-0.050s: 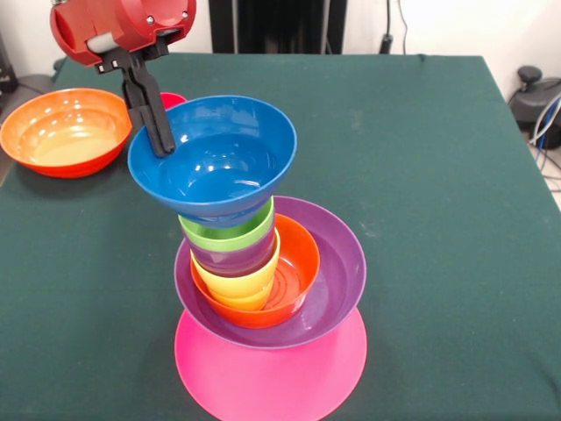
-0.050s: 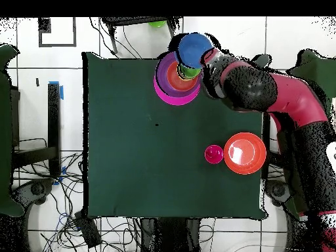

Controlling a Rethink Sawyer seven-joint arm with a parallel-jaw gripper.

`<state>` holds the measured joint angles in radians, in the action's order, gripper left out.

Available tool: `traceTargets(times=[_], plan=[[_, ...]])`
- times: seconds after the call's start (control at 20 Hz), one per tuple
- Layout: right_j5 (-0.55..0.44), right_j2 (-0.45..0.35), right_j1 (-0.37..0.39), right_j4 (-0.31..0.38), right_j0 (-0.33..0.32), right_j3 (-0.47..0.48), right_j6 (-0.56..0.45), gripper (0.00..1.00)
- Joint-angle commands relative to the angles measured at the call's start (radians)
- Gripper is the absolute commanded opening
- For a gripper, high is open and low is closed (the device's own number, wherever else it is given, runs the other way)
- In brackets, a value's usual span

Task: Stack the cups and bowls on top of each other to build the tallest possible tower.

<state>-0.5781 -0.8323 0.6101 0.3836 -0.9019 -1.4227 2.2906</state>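
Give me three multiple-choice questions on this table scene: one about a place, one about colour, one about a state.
1. Where does the large orange bowl sit?
A. On the tower
B. On the table, apart from the tower
C. Under the pink bowl

2. Which colour is the tower's topmost cup?
A. Green
B. Yellow
C. White

3. What is the tool doing?
A. Hanging free
B. Gripping the blue bowl's rim
C. Holding the red cup

Answers: 1 B, it stands alone. 2 A, green sits highest. 3 B, the tool's fingers straddle the rim.
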Motion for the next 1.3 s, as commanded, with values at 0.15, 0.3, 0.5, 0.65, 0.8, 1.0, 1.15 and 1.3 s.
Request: traceTargets(times=[0.15,0.3,0.5,0.65,0.8,1.0,1.15,1.3], plan=[[-0.067,0.001,-0.003,0.067,0.047,-0.054,-0.21,0.0],[-0.065,0.0,-0.004,0.068,0.046,-0.053,-0.213,0.0],[-0.064,-0.002,-0.008,0.07,0.045,-0.05,-0.219,0.0],[-0.06,-0.001,-0.009,0.073,0.044,-0.051,-0.22,0.0],[-0.057,-0.001,-0.009,0.075,0.043,-0.053,-0.221,0.0],[-0.056,-0.001,-0.011,0.076,0.043,-0.053,-0.223,0.0],[-0.059,-0.003,-0.013,0.076,0.041,-0.054,-0.228,0.0],[-0.053,-0.005,-0.014,0.078,0.04,-0.058,-0.228,0.0]])
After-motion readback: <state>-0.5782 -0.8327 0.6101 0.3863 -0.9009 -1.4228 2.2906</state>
